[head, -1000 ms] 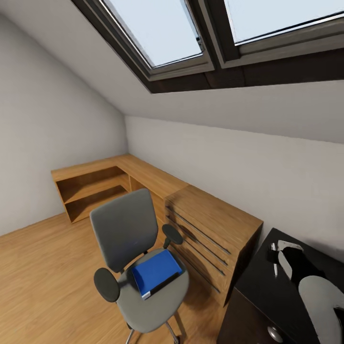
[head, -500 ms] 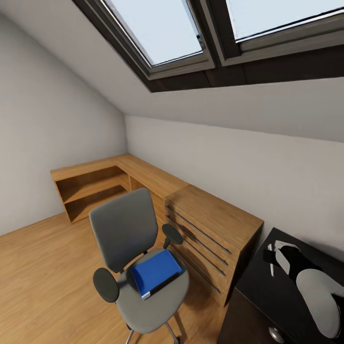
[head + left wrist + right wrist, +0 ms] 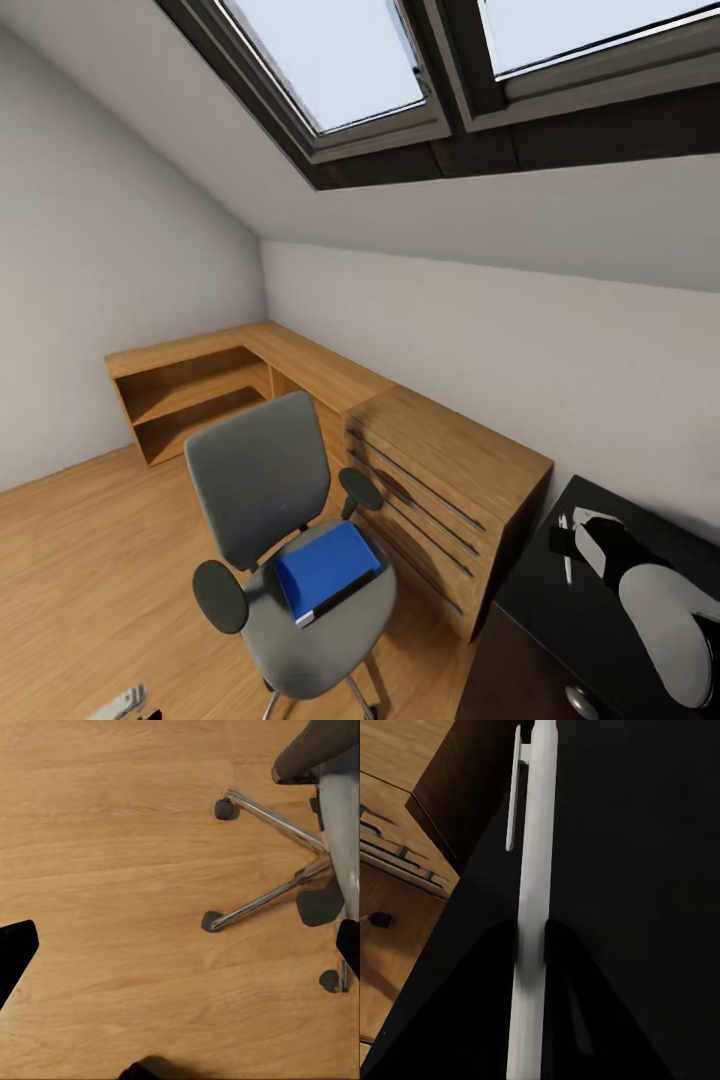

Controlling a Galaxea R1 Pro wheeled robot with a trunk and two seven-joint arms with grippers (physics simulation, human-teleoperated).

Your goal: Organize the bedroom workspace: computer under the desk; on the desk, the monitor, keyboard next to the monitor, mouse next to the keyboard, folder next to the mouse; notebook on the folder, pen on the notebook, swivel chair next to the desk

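The grey swivel chair (image 3: pixel 262 480) stands on the wood floor, its back toward the oak unit. The blue folder (image 3: pixel 325 568) lies flat on its seat. My right gripper (image 3: pixel 572 540) hangs just over a black-topped cabinet (image 3: pixel 560 620), shut on a white pen (image 3: pixel 566 560). In the right wrist view the pen (image 3: pixel 534 832) runs lengthwise between the fingers of the right gripper (image 3: pixel 531 945). My left gripper (image 3: pixel 180 949) is open above the floor beside the chair's chrome base (image 3: pixel 262 900); its tip (image 3: pixel 125 700) shows low in the head view. Desk, monitor, keyboard, mouse, computer and notebook are out of view.
A low oak shelving unit (image 3: pixel 200 385) runs along the far corner, joined to a slatted oak chest (image 3: pixel 440 480) right behind the chair. The ceiling slopes, with skylights (image 3: pixel 330 70) overhead. Open wood floor (image 3: pixel 90 580) lies left of the chair. The cabinet has a round knob (image 3: pixel 575 697).
My right gripper has shifted slightly left over the black top with the pen in it. The left gripper's tip has come into the head view's lower edge. Chair and folder are unmoved.
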